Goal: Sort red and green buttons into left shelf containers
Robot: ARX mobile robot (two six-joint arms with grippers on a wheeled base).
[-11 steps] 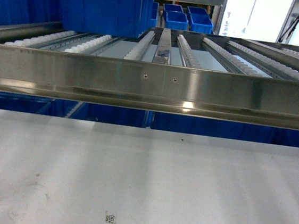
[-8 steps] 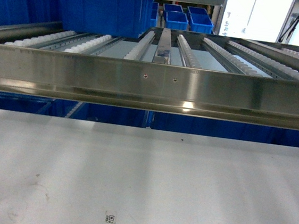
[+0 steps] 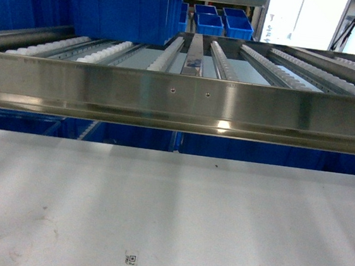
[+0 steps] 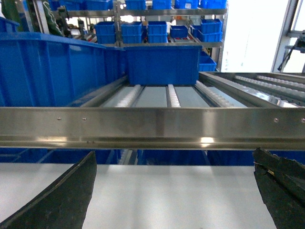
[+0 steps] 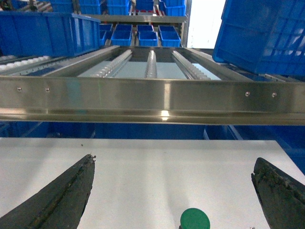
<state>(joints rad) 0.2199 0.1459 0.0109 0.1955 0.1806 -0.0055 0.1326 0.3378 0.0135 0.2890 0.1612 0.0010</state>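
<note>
The head view shows blue bins [image 3: 120, 9] on the left of a roller shelf [image 3: 181, 98] above the table [image 3: 169, 215]. The left hand [image 4: 174, 191] gapes wide, holding nothing. The right hand [image 5: 174, 191] gapes too, a green button [image 5: 195, 220] lying between its fingers.

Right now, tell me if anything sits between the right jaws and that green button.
Nothing visible does. The green button lies on bare white table between the right gripper's open jaws, nearer the right-hand one.

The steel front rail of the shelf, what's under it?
Under the steel rail, blue bins show in the gap behind the white table. Their insides are hidden.
</note>
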